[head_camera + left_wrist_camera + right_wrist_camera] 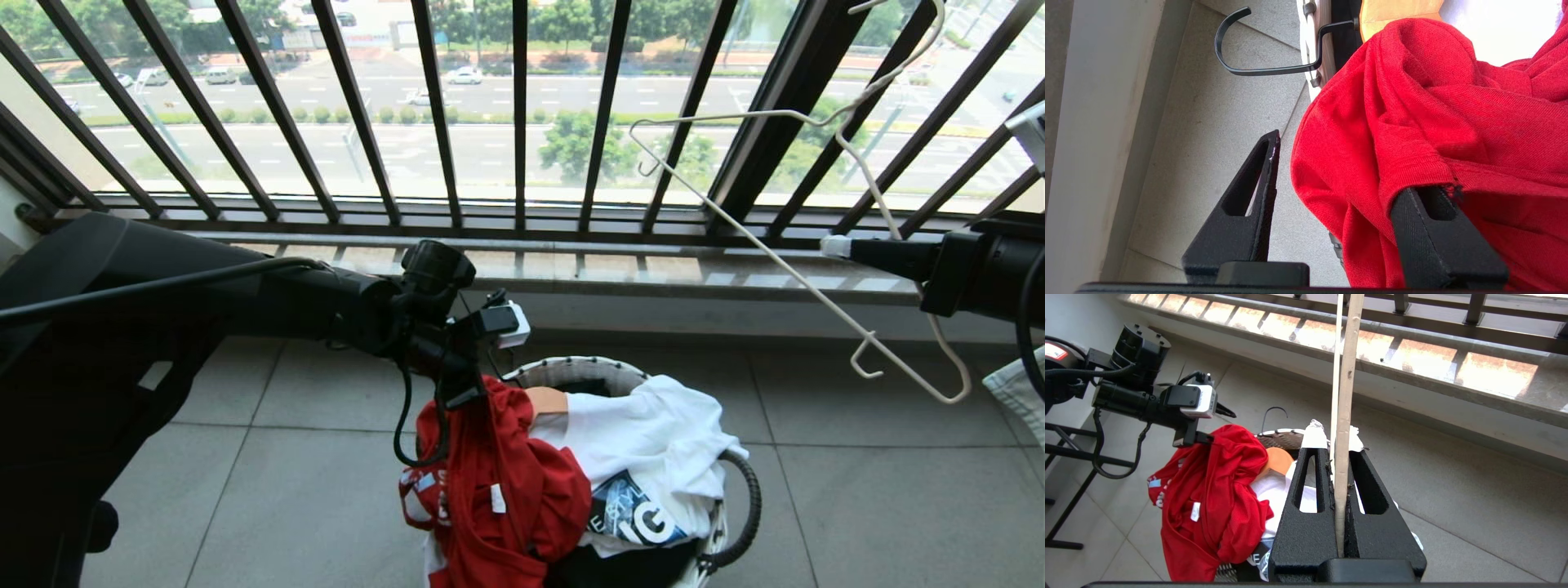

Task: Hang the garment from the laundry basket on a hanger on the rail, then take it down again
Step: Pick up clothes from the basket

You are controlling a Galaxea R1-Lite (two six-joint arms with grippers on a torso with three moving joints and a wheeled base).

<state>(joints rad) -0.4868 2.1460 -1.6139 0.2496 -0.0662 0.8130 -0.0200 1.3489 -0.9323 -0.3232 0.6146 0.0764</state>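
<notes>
The red T-shirt (498, 482) hangs bunched over the laundry basket's rim (571, 371), one fold draped on a finger (1429, 228) of the left gripper (1347, 175), jaws apart; off beside it, the right gripper (1340, 465) pinches the white wire hanger (784, 269)

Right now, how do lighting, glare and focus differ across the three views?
Head view: backlit through the window railing, so the left arm is near silhouette. Left wrist view: the garment is evenly lit with weave sharp, while the white T-shirt blows out to glare. Right wrist view: sun patches glare on the ledge, and the hanger shows soft.
</notes>
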